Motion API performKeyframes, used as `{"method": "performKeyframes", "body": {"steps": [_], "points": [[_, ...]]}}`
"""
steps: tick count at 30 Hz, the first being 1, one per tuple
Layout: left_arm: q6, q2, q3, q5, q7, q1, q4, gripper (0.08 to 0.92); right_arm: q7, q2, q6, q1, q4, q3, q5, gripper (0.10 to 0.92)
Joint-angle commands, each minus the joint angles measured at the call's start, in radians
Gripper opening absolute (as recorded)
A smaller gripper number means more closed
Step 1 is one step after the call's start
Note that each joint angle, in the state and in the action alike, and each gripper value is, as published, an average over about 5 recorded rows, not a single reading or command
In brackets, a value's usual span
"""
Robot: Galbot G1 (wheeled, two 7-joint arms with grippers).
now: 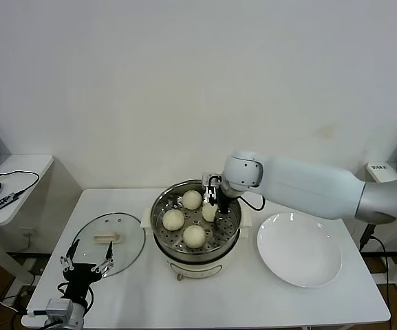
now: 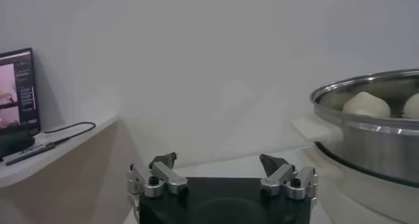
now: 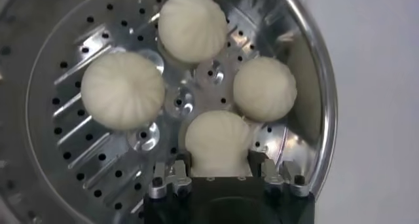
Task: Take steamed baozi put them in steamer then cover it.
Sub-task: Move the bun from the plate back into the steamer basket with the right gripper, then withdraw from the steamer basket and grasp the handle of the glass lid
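A: What is seen at lower left?
B: The left gripper (image 1: 87, 265) is parked there, fingers spread, beside the cover (image 1: 109, 243) lying flat.
A: And at centre?
B: Four steamed baozi (image 1: 174, 219) are seated in the steamer (image 1: 195, 258); one is flanked by the right gripper (image 3: 218, 171); whether it is grasped cannot be told.

Four pale round buns (image 1: 184, 218) on the holed tray inside the steel steamer (image 1: 231, 237), glass lid (image 1: 109, 243) lying flat just beside it

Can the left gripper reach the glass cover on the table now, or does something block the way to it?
Probably yes. The left gripper hangs open at the near edge of the cover, which lies flat on the table with nothing on it. The right gripper is away, inside the steamer.
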Motion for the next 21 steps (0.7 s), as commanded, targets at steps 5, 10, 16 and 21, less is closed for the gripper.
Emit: {"method": "performKeyframes", "body": {"steps": [5, 10, 16, 21], "points": [[0.001, 0.002, 0.002, 0.0, -0.001, -0.003, 0.0, 0.823, 0.021, -0.055, -0.007, 0.01, 0.062, 0.057, 0.019, 0.712], [0.002, 0.003, 0.005, 0.0, -0.001, -0.009, 0.005, 0.823, 0.106, -0.127, -0.006, 0.011, 0.153, 0.118, 0.075, 0.812], [0.002, 0.004, 0.007, -0.001, -0.002, -0.015, 0.013, 0.823, 0.364, -0.246, 0.042, -0.096, 0.291, 0.228, 0.135, 0.822], [0.001, 0.004, 0.01, 0.0, -0.004, -0.019, 0.019, 0.823, 0.639, -0.361, 0.237, -0.36, 0.349, 0.399, 0.118, 0.823]]}}
